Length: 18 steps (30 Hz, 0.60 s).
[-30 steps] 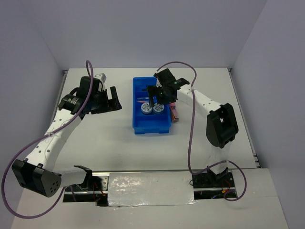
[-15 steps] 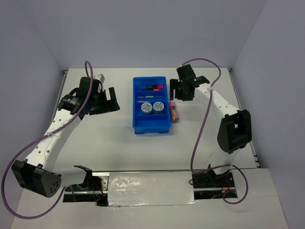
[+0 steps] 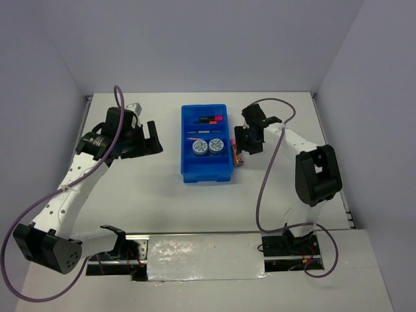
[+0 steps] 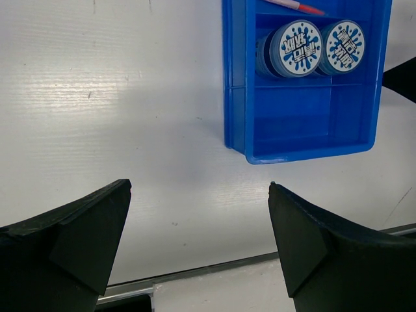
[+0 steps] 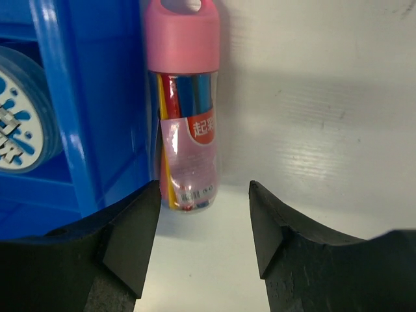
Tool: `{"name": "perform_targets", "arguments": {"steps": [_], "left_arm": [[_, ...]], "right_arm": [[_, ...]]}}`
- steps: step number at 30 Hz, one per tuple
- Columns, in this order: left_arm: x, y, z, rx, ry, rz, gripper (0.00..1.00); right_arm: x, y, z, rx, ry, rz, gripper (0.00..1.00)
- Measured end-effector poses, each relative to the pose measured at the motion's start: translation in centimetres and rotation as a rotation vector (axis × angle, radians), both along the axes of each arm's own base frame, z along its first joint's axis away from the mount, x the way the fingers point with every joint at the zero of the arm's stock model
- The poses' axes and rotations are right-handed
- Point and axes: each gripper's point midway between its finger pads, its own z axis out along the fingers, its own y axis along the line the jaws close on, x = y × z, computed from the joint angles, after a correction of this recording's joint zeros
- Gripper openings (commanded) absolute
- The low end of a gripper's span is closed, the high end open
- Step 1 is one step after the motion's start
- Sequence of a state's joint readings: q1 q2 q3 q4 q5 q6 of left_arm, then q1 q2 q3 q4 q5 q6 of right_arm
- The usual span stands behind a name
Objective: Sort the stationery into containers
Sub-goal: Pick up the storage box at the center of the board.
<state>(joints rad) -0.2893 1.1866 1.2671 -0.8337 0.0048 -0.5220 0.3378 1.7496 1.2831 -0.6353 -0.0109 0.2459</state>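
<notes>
The blue tray (image 3: 208, 168) lies mid-table. It holds black markers (image 3: 209, 119) in a far compartment, thin pens (image 3: 198, 133) behind the rolls, and two blue-white tape rolls (image 3: 199, 148) side by side. The nearest compartment is bare. A pink-capped tube (image 5: 187, 117) lies on the table against the tray's right wall (image 5: 84, 130). My right gripper (image 5: 205, 185) is low at the tube's end, jaws apart, not yet gripping it. My left gripper (image 4: 198, 188) hovers wide open over bare table left of the tray (image 4: 305, 123).
White walls close in the table at the back and both sides. A metal rail runs along the near edge by the arm bases. The right arm's purple cable (image 3: 266, 175) loops over the table's right part.
My right gripper left the space over the tray, swung right and came down beside the tray at the pink tube, with its jaws narrowing. The left arm barely moved.
</notes>
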Motion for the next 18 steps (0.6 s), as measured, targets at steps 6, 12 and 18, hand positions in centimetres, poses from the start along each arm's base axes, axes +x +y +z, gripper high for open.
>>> {"name": "perform_targets", "arguments": {"steps": [6,12,18], "left_arm": [[-0.4,0.1,-0.7,0.002,0.017,-0.003,0.99],[-1.0,-0.1,-2.0,0.000,0.050,-0.013,0.99],[-1.5,0.0,-3.3,0.004,0.082,-0.020,0.99]], "right_arm": [[0.1,0.8,-2.8,0.018,0.060,0.025,0.63],[1.5,1.4,-4.0,0.005,0.091,0.027,0.44],[3.6,0.7,-3.9,-0.059,0.055,-0.010,0.00]]}}
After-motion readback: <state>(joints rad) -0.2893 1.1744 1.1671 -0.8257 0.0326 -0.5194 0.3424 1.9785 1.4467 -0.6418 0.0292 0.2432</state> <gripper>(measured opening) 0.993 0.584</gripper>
